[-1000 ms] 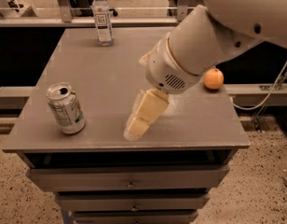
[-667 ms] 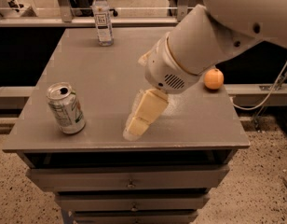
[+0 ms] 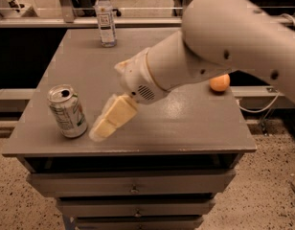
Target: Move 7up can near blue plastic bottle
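The 7up can [image 3: 67, 111] stands upright near the front left corner of the grey table [image 3: 176, 128]; it is silver with a green-and-white label and a pull-tab top. The blue plastic bottle [image 3: 105, 17] stands upright at the table's far edge, clear with a white cap and a white label. My gripper [image 3: 108, 123] hangs just above the table, pointing down and left, a short gap to the right of the can and not touching it. It holds nothing.
An orange ball [image 3: 219, 83] lies at the table's right edge, partly behind my arm [image 3: 219, 47]. The table has drawers [image 3: 133, 183] below its front edge. A rail and floor lie beyond the far edge.
My gripper and arm have moved left, closing most of the gap to the can. The can, bottle and ball have not moved.
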Available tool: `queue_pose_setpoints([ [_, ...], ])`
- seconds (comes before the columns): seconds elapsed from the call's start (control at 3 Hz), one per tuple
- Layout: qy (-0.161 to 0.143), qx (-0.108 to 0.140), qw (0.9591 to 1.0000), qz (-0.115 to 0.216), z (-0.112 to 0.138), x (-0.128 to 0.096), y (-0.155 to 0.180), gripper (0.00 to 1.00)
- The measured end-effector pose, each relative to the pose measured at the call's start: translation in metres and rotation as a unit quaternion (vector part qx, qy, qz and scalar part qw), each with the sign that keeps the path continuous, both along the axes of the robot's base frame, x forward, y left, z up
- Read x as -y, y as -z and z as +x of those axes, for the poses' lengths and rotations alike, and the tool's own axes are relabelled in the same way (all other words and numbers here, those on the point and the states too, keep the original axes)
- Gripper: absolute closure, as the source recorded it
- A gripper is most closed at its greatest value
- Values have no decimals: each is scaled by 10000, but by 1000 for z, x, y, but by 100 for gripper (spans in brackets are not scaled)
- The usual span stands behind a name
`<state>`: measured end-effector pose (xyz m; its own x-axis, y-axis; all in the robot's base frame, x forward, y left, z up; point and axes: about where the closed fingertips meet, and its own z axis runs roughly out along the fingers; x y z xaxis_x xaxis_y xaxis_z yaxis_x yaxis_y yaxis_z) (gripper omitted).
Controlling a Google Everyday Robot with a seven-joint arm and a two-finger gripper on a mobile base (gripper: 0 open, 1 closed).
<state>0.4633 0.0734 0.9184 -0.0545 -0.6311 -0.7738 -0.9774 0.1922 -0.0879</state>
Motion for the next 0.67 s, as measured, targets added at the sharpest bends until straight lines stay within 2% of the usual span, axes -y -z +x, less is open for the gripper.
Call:
queue_pose_setpoints([
  [0.33,-191,-70,9973,699,8,-45,5,0],
  [0.67,-337,-84,9931,1119,11,-77,15,0],
])
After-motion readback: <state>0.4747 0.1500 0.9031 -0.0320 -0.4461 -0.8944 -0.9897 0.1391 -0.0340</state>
